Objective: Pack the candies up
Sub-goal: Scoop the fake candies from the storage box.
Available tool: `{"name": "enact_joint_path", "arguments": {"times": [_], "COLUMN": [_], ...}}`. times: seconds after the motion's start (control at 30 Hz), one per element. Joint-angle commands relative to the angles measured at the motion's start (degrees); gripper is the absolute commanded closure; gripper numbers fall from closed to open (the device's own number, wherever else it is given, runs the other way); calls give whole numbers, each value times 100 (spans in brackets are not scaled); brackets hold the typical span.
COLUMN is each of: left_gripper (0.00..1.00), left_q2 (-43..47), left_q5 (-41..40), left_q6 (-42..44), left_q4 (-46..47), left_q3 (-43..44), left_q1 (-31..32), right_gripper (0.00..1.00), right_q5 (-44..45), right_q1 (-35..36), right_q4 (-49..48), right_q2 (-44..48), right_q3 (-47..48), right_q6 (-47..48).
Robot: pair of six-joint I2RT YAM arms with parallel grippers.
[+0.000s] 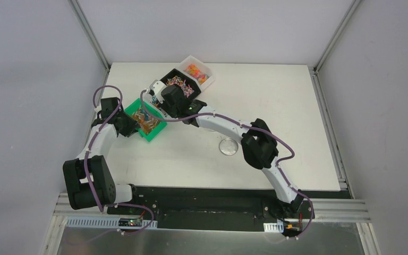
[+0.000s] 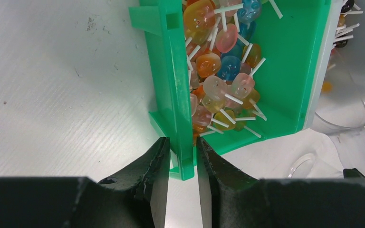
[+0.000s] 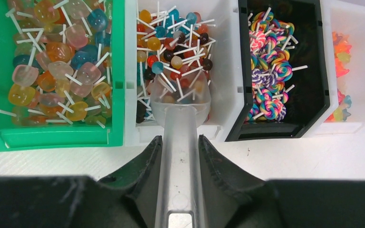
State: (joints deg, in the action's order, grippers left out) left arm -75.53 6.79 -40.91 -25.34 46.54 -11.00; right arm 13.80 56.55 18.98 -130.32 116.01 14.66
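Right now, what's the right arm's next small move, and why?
Probably raise the scoop level out of the white bin: the right claw is shut on its handle, and its bowl sits among the candies with several inside. The left claw pinches the green bin wall.

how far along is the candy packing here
Nothing looks packed yet: the clear round container on the table shows no colour inside. In hand: the right gripper holds a scoop sunk among candies in the white bin, while the left gripper clamps the green bin wall. Left: lifting and tipping the load.
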Motion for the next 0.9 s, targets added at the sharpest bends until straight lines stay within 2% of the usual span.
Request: {"name": "enact_joint_path", "arguments": {"times": [0.0,0.17,0.47,0.7,0.87], "left_gripper": [74,74,72,67,62], "left_q2": [20,37,129,204,229], "left_q5": [147,144,275,289,295], "left_q6": [109,130,206,257,274], "left_q4": [226,227,246,249,252], "left_q3": [-7,-9,26,52,98], "left_q1": [-69,-70,-69,-70,-71], "right_gripper": [100,100,100,100,100], "right_q5": [33,186,181,298,386], "right_q1": [62,60,49,31,31], "right_q4": [-268,-759,-2325,-2938,-2988], "right_q2": [3,183,619,785,853], "right_q3": [-135,-665,-1954,-2395,-2401], "right_q6": [-252,-372,-557,-722,-675]}}
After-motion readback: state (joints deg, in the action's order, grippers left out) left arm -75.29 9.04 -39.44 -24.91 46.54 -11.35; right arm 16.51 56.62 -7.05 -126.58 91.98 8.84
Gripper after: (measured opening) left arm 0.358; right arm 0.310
